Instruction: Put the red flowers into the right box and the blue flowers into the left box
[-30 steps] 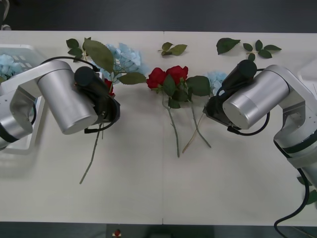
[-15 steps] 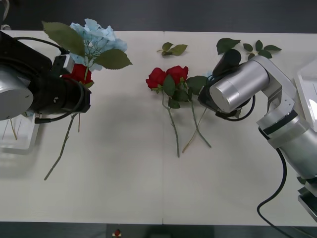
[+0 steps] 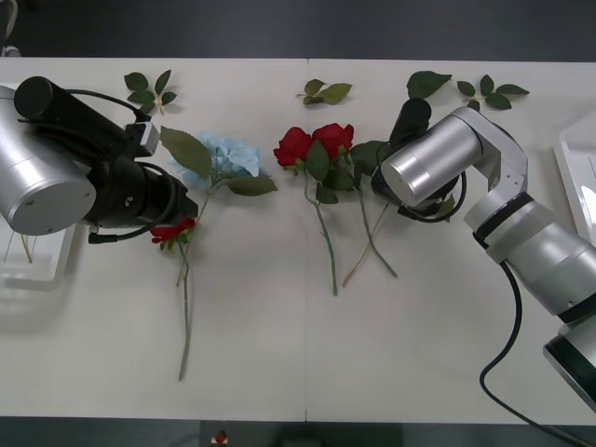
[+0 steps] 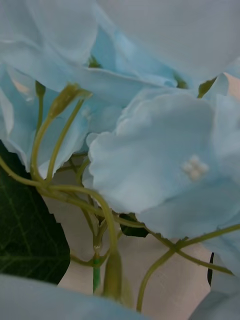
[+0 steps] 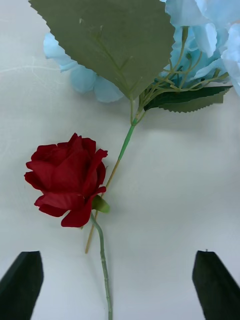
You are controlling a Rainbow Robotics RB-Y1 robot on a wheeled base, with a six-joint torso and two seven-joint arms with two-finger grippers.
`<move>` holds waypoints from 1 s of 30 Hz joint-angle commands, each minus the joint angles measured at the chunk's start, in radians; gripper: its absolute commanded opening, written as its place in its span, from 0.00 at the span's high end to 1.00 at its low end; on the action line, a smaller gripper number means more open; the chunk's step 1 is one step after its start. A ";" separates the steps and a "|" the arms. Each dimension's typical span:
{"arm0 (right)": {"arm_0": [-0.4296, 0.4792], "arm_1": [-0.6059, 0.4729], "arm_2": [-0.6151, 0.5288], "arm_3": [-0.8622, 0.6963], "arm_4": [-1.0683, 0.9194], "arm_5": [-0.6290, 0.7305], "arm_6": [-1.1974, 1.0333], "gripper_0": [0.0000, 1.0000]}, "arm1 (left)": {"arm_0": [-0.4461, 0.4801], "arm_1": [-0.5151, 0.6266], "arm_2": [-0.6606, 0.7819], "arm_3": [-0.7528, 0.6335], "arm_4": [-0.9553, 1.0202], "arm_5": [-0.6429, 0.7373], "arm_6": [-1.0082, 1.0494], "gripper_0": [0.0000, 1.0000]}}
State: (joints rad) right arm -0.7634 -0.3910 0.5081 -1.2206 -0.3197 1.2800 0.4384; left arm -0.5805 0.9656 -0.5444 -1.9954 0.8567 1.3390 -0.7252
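A blue flower (image 3: pixel 228 154) and a red flower (image 3: pixel 172 231) lie side by side on the table, stems crossing. My left gripper (image 5: pixel 117 254) hovers open just above them, holding nothing; the rose (image 5: pixel 67 180) and the blue head (image 5: pixel 200 40) lie beyond its fingers. Two more red flowers (image 3: pixel 315 142) rest at the table's middle. My right arm (image 3: pixel 424 168) reaches down to the right of them, and blue petals (image 4: pixel 150 165) press close against its wrist camera. The left box (image 3: pixel 37 270) sits at the left edge. At the right edge is the rim of the right box (image 3: pixel 570 172).
Loose green leaf sprigs lie along the back of the table (image 3: pixel 149 88), (image 3: pixel 326 91), (image 3: pixel 428 84), (image 3: pixel 489 90). A black cable (image 3: pixel 507 345) loops down from the right arm. Flower stems reach into the front half of the table.
A moment ago the left gripper held the blue flower and a red rose up near the basket. Both now lie on the table further right, and the gripper is open.
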 commanded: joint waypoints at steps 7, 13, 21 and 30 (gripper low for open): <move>-0.066 0.080 -0.019 0.116 0.037 -0.044 -0.040 0.00 | 0.013 0.004 0.021 -0.014 -0.012 0.026 -0.031 0.00; -0.071 0.092 -0.019 0.153 0.047 -0.070 -0.040 0.25 | 0.073 -0.039 0.021 -0.006 -0.093 0.023 -0.108 0.00; -0.071 0.092 -0.019 0.153 0.047 -0.073 -0.040 1.00 | 0.142 -0.065 -0.005 0.004 -0.188 -0.052 -0.157 0.00; -0.071 0.090 -0.019 0.153 0.047 -0.080 -0.038 1.00 | 0.148 -0.082 -0.124 0.053 -0.305 -0.149 -0.169 0.00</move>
State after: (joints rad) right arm -0.8031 -0.3071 0.4840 -1.0597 -0.2789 1.2089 0.4384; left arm -0.4208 0.8860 -0.6589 -1.9639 0.5622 1.2148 -0.8754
